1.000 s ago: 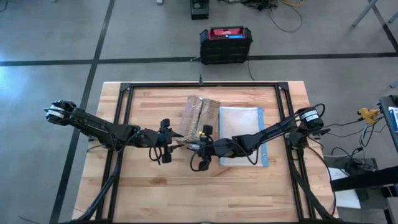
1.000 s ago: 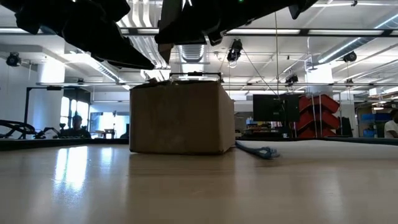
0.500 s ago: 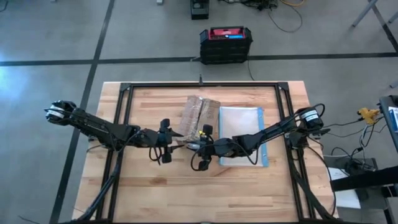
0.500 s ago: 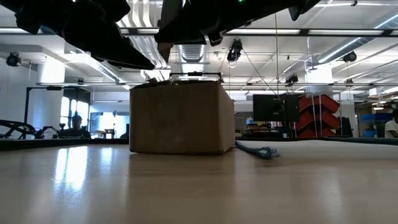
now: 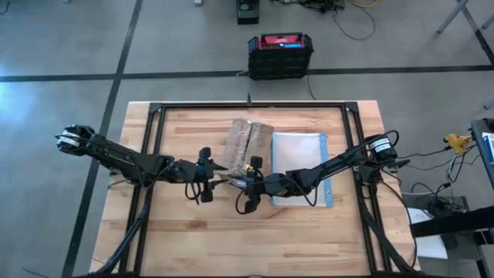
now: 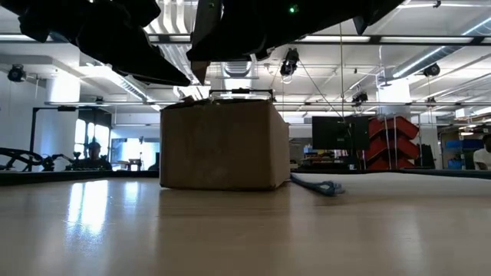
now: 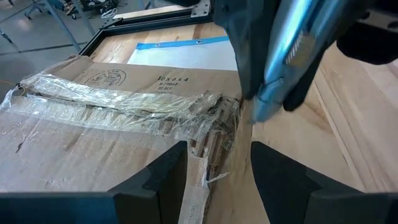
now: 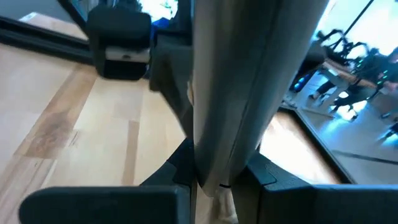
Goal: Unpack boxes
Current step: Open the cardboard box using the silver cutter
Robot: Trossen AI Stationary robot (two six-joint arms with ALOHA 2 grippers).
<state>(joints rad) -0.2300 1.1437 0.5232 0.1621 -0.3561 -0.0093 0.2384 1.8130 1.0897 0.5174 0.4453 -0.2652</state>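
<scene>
My left pincer (image 7: 214,171) stands open at the box's (image 7: 93,118) torn tape; right pincer (image 8: 217,180) grips a flat tool (image 8: 249,74). Cardboard looks light, stiff; I'd pull the flap edge.

Open-plan robotics lab: concrete floor (image 5: 62,46), monitors (image 6: 337,132).

Right arm (image 5: 340,164) shifted slightly toward left arm; right gripper (image 5: 245,188) seemingly followed (low view: silhouette (image 6: 253,27) broadened).

Brown box (image 5: 248,144), blue-edged clear pouch (image 5: 299,166), black-red case (image 5: 280,54)
</scene>
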